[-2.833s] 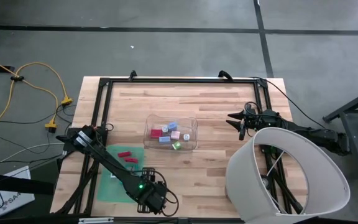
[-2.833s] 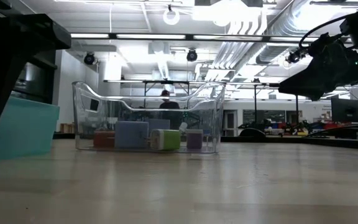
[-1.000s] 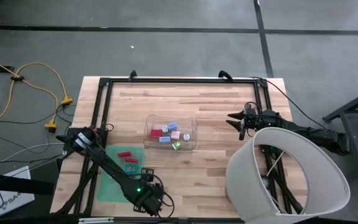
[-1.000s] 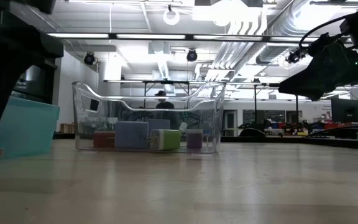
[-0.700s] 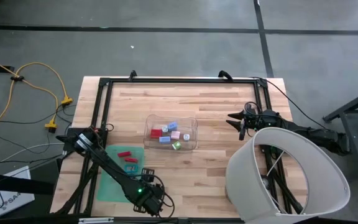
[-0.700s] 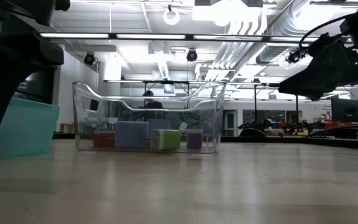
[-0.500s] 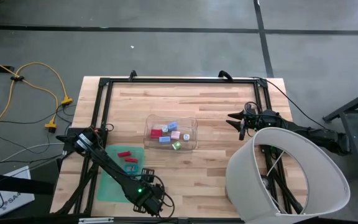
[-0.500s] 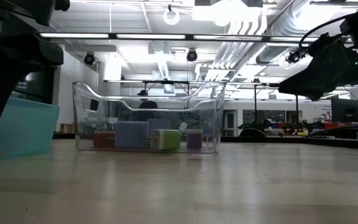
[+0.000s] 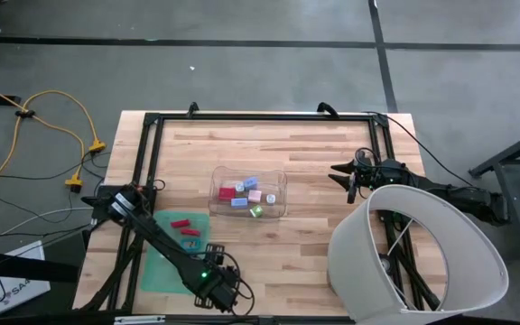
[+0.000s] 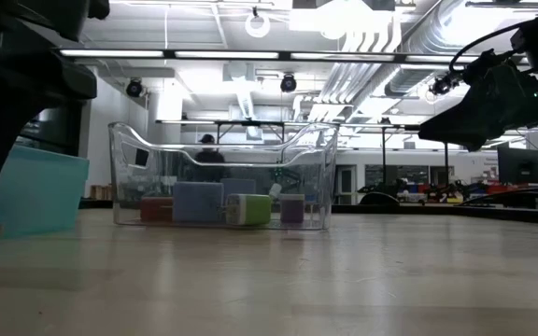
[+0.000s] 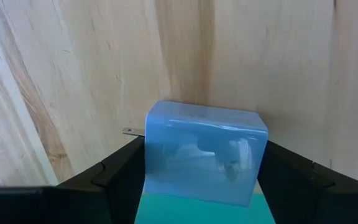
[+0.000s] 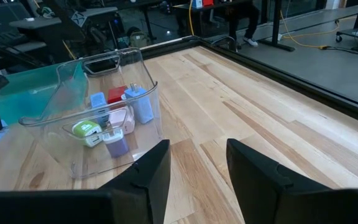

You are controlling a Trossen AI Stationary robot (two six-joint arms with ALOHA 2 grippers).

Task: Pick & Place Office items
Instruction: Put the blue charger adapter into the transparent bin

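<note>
We find the left hand (image 11: pixel 201 186) low over the near edge of the tabletop (image 9: pixel 332 181), at the near right corner of the green mat (image 9: pixel 165 262). Its two fingers (image 11: pixel 114 177) stand on either side of a light blue block (image 11: pixel 201 155) that sits on the wood at the mat's edge. The fingers sit close against the block's sides; they are gripping it.

The right hand (image 12: pixel 194 162) hangs above the far right part of the tabletop, well apart from the clear bin (image 9: pixel 247 194). Its fingers are parted with nothing between them.

The bin stands near the middle of the tabletop. Inside it we note several office items: a red piece (image 9: pixel 227 191), a blue piece (image 9: pixel 250 182), a pink piece (image 9: pixel 255 195) and a green piece (image 9: pixel 257 211), lying close together on the bin floor. Two red pieces (image 9: pixel 181 224) and a teal piece (image 9: pixel 190 242) lie on the mat, outside the bin. A large white shade (image 9: pixel 413 257) covers the near right corner in the high view.
</note>
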